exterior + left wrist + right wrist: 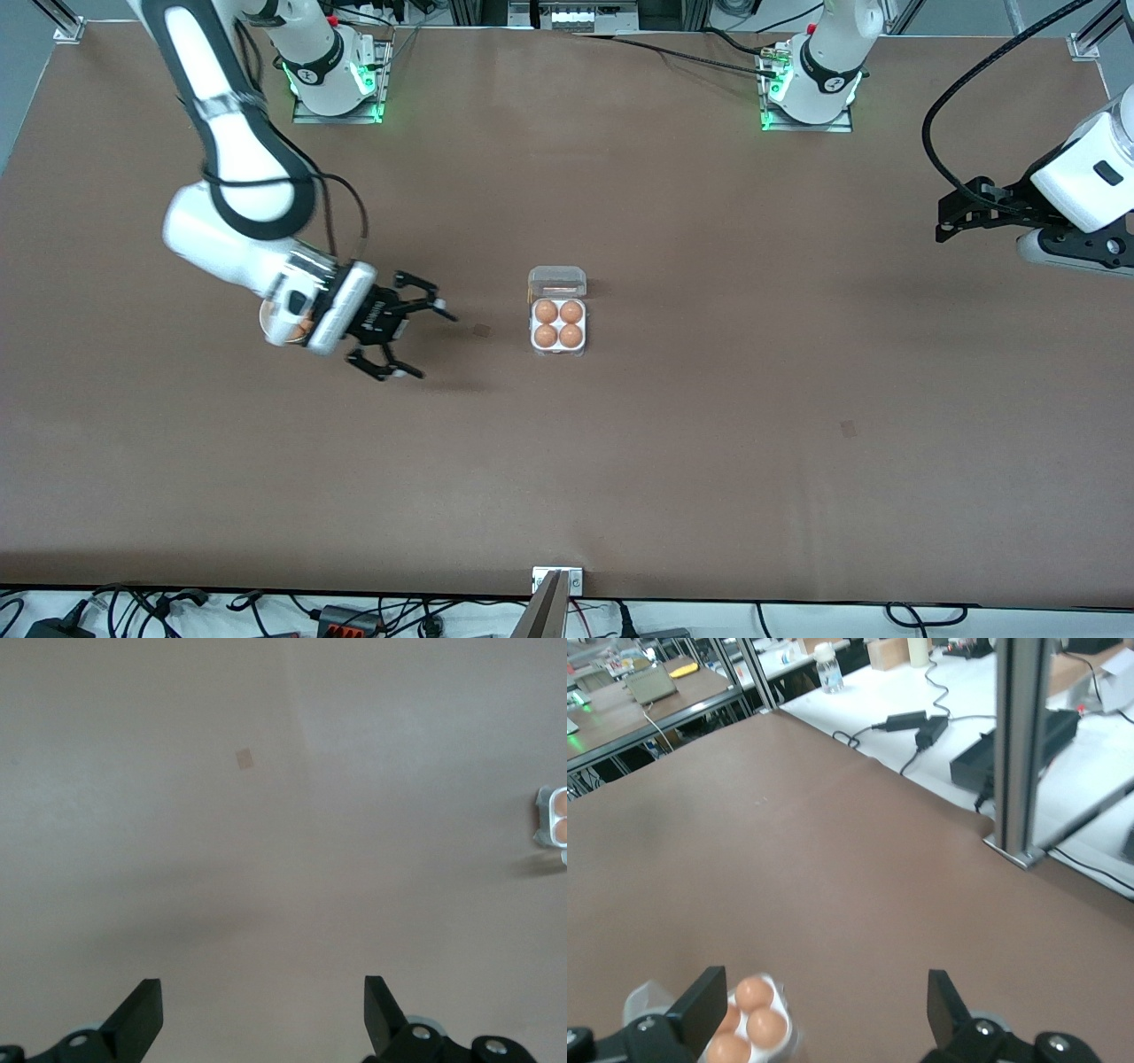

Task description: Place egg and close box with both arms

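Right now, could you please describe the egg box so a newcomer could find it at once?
Look to the middle of the brown table, between the two arms' bases and nearer the camera. The box is a small whitish tray with four tan eggs, its clear lid standing open. Nothing else sits beside it.

The table (pixel 709 425) is a flat matte brown. On it, the box (pixel 558 350) has a whitish-grey tray and a clear lid, with four tan-orange eggs (pixel 558 323) inside. Both arms (pixel 239 159) are white with black bands; the right gripper (pixel 425 341) and left gripper (pixel 941 221) are black. Beneath the right arm's wrist, toward its end of the table from the box, shows something pale, possibly a bowl (pixel 267 326).
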`<state>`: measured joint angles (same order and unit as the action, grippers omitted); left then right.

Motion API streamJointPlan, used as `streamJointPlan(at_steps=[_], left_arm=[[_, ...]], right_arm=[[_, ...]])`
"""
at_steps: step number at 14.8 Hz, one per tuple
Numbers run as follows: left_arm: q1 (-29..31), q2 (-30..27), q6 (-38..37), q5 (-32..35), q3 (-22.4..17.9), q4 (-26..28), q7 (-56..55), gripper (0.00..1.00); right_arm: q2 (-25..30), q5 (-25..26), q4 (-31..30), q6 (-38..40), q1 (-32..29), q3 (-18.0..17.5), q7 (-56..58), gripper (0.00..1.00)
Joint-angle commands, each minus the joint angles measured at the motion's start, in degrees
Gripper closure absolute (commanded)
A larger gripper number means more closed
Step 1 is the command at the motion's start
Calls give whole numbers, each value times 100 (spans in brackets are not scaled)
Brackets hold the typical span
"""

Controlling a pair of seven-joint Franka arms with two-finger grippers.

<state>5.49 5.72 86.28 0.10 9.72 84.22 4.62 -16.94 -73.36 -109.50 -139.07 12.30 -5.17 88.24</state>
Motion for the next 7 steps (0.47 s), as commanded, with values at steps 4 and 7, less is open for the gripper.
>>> streamJointPlan(at_steps=[4,7], left_arm=[[31,69,-392,60,39,-72,-23,0],[22,130,-384,60,39,-90,-6,0]], right_arm=[[806,3068,164,1248,-1053,-89,-3096,0],[1008,4406,542,1951,-1414,-89,-4715,0]])
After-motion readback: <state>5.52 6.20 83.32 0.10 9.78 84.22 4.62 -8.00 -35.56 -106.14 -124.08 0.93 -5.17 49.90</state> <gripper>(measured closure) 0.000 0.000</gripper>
